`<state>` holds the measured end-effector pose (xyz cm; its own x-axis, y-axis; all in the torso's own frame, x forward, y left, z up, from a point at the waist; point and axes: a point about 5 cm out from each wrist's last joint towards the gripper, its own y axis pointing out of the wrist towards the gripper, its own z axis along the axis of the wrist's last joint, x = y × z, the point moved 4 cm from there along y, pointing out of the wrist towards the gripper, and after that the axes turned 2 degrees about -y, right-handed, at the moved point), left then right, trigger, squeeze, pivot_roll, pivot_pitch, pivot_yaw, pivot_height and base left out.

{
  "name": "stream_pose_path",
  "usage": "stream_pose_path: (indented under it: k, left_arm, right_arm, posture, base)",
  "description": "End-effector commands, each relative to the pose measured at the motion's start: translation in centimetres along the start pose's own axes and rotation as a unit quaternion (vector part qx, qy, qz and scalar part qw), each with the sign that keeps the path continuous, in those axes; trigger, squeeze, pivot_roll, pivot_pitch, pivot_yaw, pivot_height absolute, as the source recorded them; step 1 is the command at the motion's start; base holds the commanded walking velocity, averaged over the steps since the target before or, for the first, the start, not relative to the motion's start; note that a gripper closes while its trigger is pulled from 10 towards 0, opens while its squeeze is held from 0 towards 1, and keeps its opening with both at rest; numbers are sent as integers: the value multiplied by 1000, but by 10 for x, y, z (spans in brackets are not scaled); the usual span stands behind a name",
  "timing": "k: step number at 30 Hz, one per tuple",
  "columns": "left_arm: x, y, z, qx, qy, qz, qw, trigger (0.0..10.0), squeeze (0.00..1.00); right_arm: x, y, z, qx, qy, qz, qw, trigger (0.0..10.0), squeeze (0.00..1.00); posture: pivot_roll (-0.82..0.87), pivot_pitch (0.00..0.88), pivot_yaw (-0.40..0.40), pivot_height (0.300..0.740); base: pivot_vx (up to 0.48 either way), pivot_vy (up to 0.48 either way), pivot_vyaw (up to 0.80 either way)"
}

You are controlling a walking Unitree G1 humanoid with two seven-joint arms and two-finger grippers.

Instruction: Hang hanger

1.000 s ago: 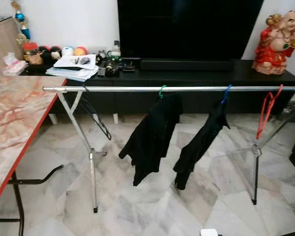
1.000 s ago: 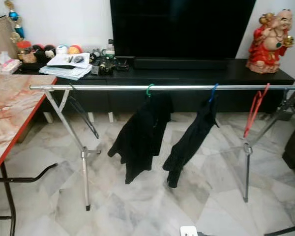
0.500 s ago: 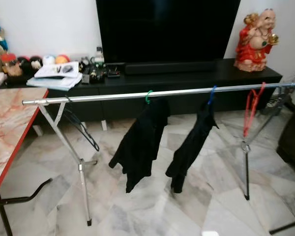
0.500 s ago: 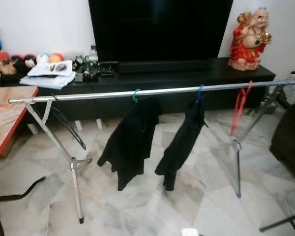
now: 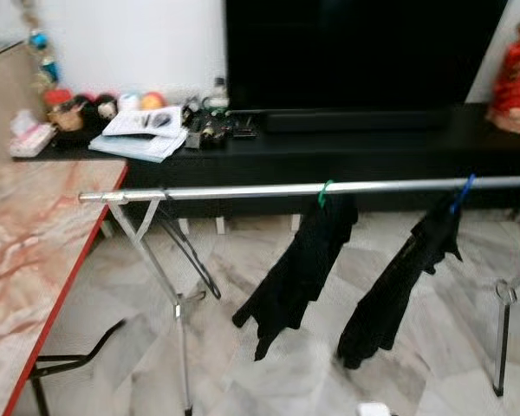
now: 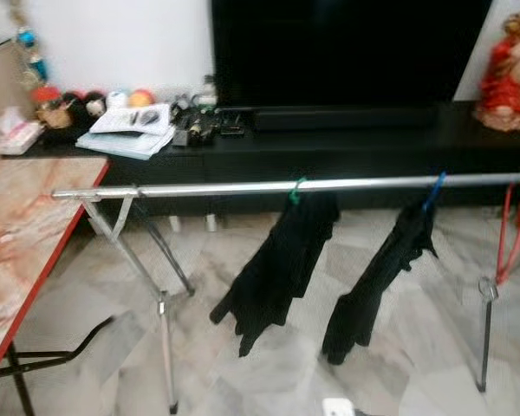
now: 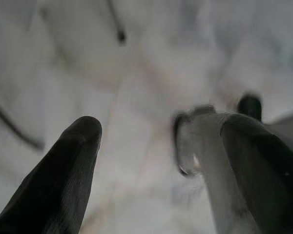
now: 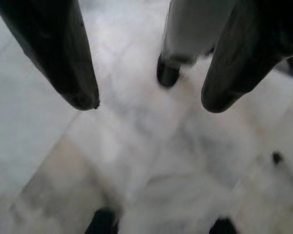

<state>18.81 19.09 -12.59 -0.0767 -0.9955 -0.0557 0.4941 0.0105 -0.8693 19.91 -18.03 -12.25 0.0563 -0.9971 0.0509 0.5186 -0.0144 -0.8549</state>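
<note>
- Red hanger (image 6: 511,230): thin, empty, hooked on rail (image 6: 243,186) far right, beyond both black garments (image 6: 282,260).
- Left gripper (image 7: 161,146) and right gripper (image 8: 146,102): fingers spread, empty, over floor (image 8: 151,165).
- Versus 0.5 s ago: camera turned left, rail itself unmoved.

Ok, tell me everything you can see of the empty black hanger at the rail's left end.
The black hanger looks thin, like wire or slim plastic, and carries no garment. Its hook sits over the silver rail right beside the rack's crossed left legs, and its frame hangs at a slant behind them, above the marble floor. The picture is blurred, so finer detail is unclear.
</note>
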Motion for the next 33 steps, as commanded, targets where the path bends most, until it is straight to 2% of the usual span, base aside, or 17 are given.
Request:
stream_pose_path:
  k: [1, 5, 15, 33]
  left_arm:
    - [-7, -3, -22, -33, -3, 9, 999, 10000, 0]
    - [-7, -3, -21, -31, -6, 10, 999, 10000, 0]
    - [-7, -3, -21, -31, 6, 8, 999, 10000, 0]
    - [-6, -3, -21, -31, 9, 6, 999, 10000, 0]
  right_arm:
    - [-9, 1, 0, 0, 5, 10, 1000, 10000, 0]
    - [-9, 1, 1, 4, 10, 8, 1000, 10000, 0]
    - [-9, 1, 3, 9, 12, 10, 1000, 10000, 0]
    - [-8, 1, 3, 9, 9, 6, 1000, 10000, 0]
  posture:
    - [102, 0, 16, 740]
    - [103, 0, 17, 740]
    - [101, 0, 18, 740]
    - [97, 0, 15, 740]
  base:
    - [311, 0, -763]
    - [291, 0, -667]
    - [0, 0, 0]
    - [0, -424, 0]
